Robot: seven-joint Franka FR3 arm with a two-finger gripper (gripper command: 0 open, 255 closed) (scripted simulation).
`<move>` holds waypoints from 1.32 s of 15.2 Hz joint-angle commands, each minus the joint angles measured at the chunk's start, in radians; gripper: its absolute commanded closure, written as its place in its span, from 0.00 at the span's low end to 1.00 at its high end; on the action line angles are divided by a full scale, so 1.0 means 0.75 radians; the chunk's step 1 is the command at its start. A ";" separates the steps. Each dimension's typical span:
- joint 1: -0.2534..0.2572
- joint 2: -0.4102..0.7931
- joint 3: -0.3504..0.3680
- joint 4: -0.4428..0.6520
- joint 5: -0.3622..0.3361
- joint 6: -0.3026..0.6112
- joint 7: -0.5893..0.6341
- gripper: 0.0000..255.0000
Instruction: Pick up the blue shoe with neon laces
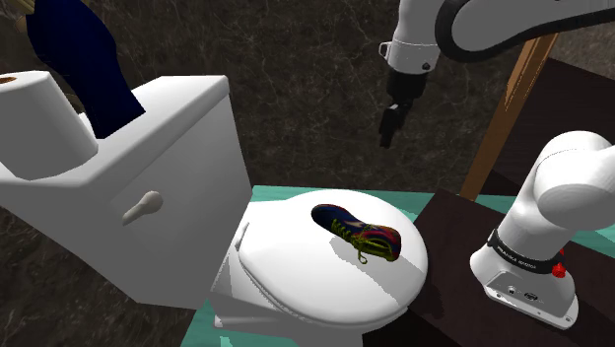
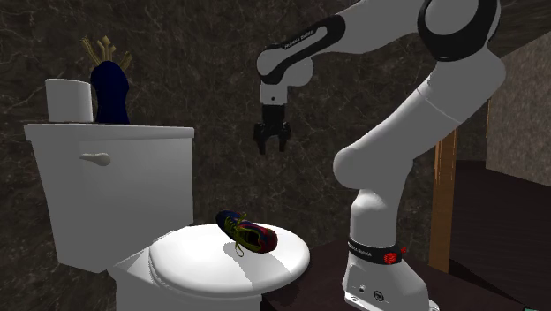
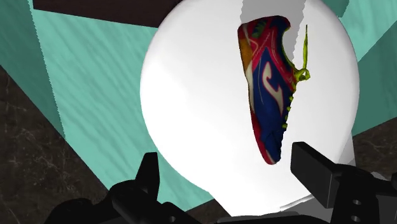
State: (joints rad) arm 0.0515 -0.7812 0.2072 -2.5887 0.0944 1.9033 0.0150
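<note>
The all-black two-finger gripper hangs released, fingers spread with nothing between them. The blue shoe with red and yellow panels and neon yellow-green laces lies on the round white toilet lid, well below the gripper and off its centre line, nearer one finger. A straight descent could land that finger on the shoe and skid it off the smooth lid.
</note>
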 commanded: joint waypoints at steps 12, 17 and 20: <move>0.031 0.479 0.283 -0.149 0.128 0.691 0.283 0.00; -0.010 0.710 0.387 -0.120 0.068 0.909 0.416 0.00; -0.027 0.767 0.404 -0.136 0.036 0.979 0.442 0.00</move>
State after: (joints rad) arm 0.0346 -0.2214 0.5042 -2.6847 0.1295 2.6156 0.3370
